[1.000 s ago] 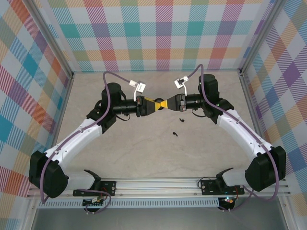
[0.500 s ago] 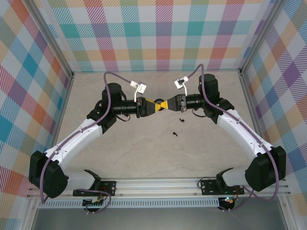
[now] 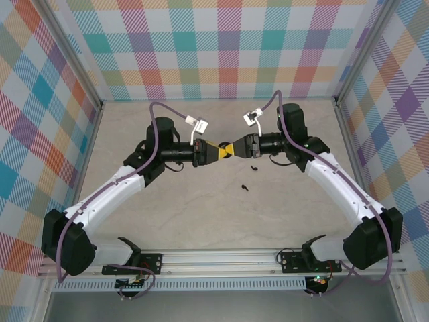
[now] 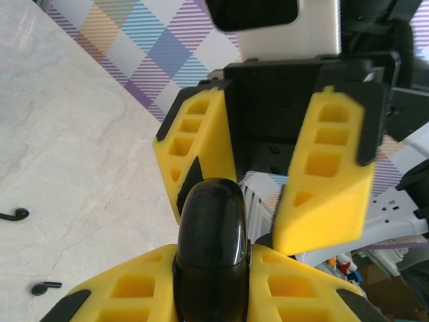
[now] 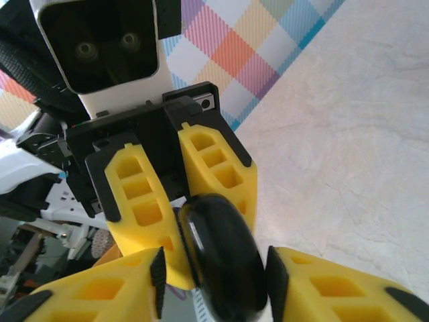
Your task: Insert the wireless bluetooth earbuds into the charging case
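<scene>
A glossy black charging case (image 4: 211, 235) is held above the table where the two grippers meet tip to tip. My left gripper (image 4: 211, 272) is shut on it, both yellow fingers pressed against its sides. My right gripper (image 5: 214, 278) stands open around the case's (image 5: 224, 261) other end, with gaps at the pads. In the left wrist view the right gripper's fingers (image 4: 332, 174) are spread apart. From above, the left gripper (image 3: 220, 151) and the right gripper (image 3: 232, 147) face each other. Two black earbuds (image 3: 253, 168) (image 3: 244, 187) lie on the table just in front of the right gripper, and also (image 4: 15, 215) (image 4: 45, 288).
Pale marble tabletop (image 3: 201, 215) enclosed by checked walls on the left, back and right. An aluminium rail (image 3: 221, 258) with both arm bases runs along the near edge. Purple cables loop over each arm.
The right gripper's jaws have opened off the charging case while the left gripper's have closed onto it. The left arm has shifted slightly toward the right. The earbuds have not moved.
</scene>
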Action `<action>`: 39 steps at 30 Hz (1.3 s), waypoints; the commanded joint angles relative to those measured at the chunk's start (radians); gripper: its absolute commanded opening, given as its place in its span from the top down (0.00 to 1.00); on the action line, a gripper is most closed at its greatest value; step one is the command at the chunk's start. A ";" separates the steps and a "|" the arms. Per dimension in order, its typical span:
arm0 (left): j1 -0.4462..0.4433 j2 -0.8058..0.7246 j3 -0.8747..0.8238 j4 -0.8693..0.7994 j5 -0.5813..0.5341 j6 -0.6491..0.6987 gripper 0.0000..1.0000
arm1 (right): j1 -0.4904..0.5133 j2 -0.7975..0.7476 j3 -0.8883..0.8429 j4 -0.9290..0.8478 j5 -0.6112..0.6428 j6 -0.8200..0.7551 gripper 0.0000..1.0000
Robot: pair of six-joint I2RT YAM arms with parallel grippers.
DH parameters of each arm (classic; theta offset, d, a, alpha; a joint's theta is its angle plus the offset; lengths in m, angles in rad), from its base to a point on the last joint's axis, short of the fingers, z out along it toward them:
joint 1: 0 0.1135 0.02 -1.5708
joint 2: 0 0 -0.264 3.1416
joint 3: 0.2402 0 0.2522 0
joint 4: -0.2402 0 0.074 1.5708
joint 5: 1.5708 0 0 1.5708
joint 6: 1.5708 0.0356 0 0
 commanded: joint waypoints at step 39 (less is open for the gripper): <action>-0.070 -0.132 -0.118 0.140 -0.079 0.541 0.94 | 0.100 -0.064 0.126 -0.339 0.294 -0.202 0.41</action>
